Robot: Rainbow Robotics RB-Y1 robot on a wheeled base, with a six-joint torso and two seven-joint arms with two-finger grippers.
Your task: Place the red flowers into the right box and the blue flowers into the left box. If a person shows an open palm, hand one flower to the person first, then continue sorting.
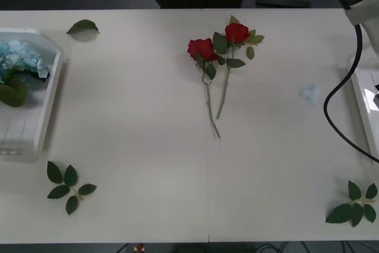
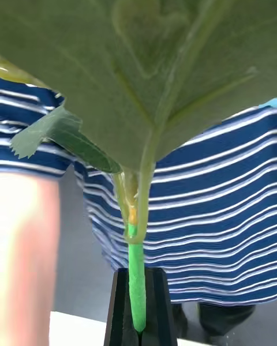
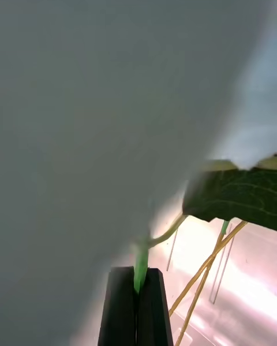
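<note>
My right hand (image 2: 137,300) was pinched on a green stem (image 2: 136,282), big leaf overhead, the person (image 2: 208,207) in stripes just beyond. My left hand (image 3: 137,305) was also clamped on a stem (flower colour hidden in both wrist views).

On the tabletop (image 1: 148,134): two red flowers (image 1: 213,51) lay mid-far, unsorted. The left box (image 1: 50,96) held blue flowers (image 1: 21,57); the right box (image 1: 362,105) showed just an edge. I judged sorting partway done.

The front camera gave layout; the wrist cameras alone showed both grips. No open palm clearly visible.
</note>
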